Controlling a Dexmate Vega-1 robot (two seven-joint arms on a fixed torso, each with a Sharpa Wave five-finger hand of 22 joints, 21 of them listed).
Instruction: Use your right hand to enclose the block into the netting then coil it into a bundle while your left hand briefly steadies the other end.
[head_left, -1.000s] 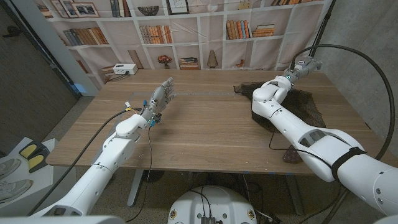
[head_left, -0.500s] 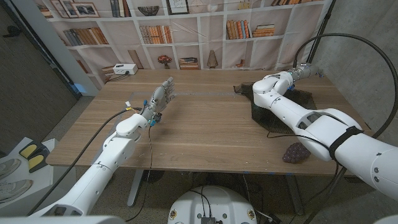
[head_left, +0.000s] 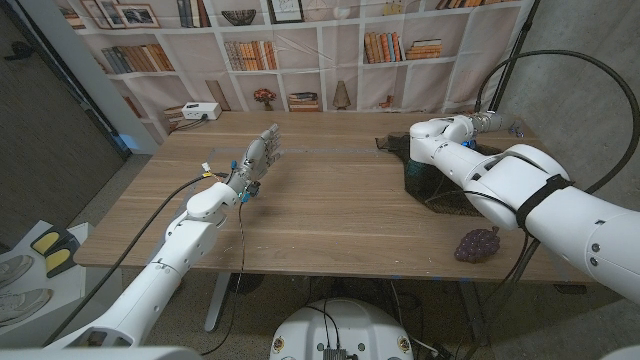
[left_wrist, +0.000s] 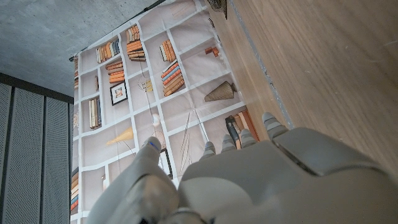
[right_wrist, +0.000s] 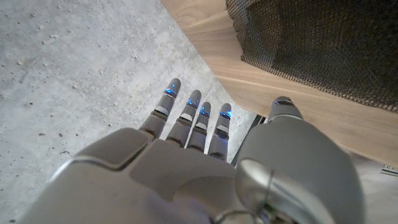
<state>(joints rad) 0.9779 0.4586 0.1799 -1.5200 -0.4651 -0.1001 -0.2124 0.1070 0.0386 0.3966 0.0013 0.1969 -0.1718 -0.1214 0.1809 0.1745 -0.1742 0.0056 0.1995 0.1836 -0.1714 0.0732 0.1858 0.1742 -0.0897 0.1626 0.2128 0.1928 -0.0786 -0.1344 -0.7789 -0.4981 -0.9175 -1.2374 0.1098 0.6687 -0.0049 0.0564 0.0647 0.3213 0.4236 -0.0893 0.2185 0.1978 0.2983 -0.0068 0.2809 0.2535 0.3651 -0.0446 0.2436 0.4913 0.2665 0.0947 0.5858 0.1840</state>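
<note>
The dark netting lies crumpled on the right part of the wooden table, with one end stretched toward the middle. In the right wrist view the netting sits near the table's edge. My right hand points past that edge toward the concrete wall, fingers straight, holding nothing; in the head view the right hand is at the far right behind the netting. A purple knobbly lump sits near the front right corner. My left hand stands open over the left middle, fingers pointing forward. I cannot make out a block.
A white box with a cable stands at the table's far left corner. A bookshelf backdrop runs behind the table. A black cable arcs over the right side. Bare wood lies between the two hands.
My right arm has swung toward the table's far right edge, lower and still over part of the netting; the purple lump now shows more fully. The left hand has not moved.
</note>
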